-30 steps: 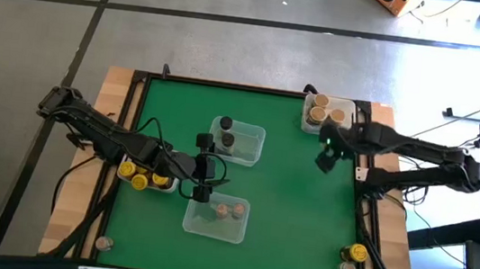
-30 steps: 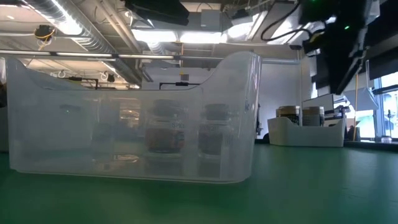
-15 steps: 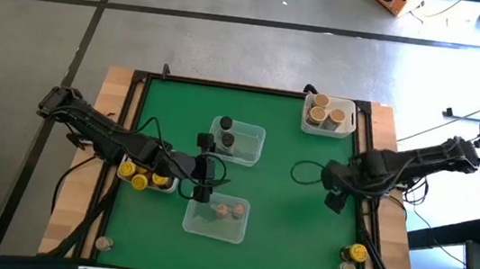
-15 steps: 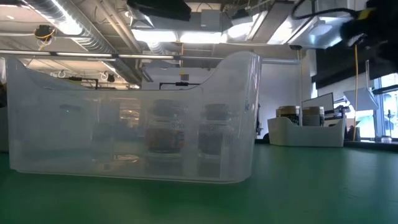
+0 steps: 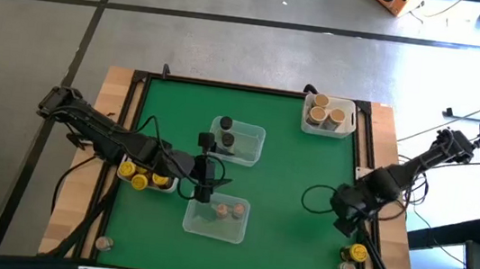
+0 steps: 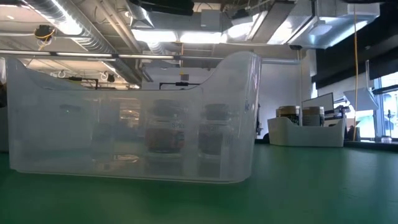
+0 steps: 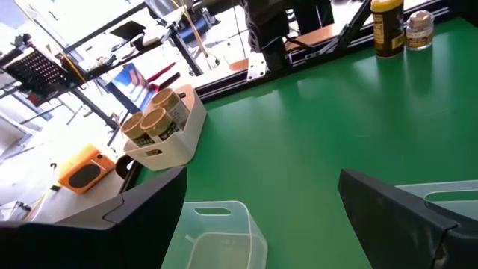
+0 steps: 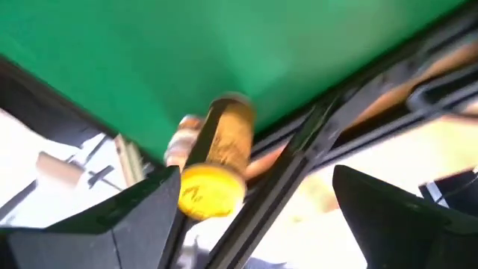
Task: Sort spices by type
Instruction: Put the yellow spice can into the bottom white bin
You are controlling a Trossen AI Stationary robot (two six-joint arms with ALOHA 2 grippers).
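Spice jars stand sorted in containers: yellow-lidded ones in a tray [image 5: 143, 176] at the left, black-lidded ones in a clear tub [image 5: 237, 141], pinkish-brown ones in a nearer clear tub [image 5: 217, 215], tan-lidded ones in a white tray [image 5: 325, 115] at the far right. A yellow-lidded jar [image 5: 358, 254] stands upright at the near right corner, beside a smaller jar [image 5: 348, 268]. My right gripper [image 5: 345, 223] hangs open just beyond them; its wrist view shows the yellow jar [image 8: 216, 161] ahead of the fingers. My left gripper [image 5: 214, 170] waits open between the two tubs.
A lone jar [image 5: 102, 244] stands at the near left corner on the green table top. The table's black frame rail [image 5: 367, 212] runs along the right edge, close to my right gripper. The low view is filled by the near clear tub [image 6: 130, 118].
My right gripper has swung from beside the far-right white tray along the table's right side toward the near edge, turning as it went. It now stands just short of the yellow-lidded jar at the near right corner and has stayed open.
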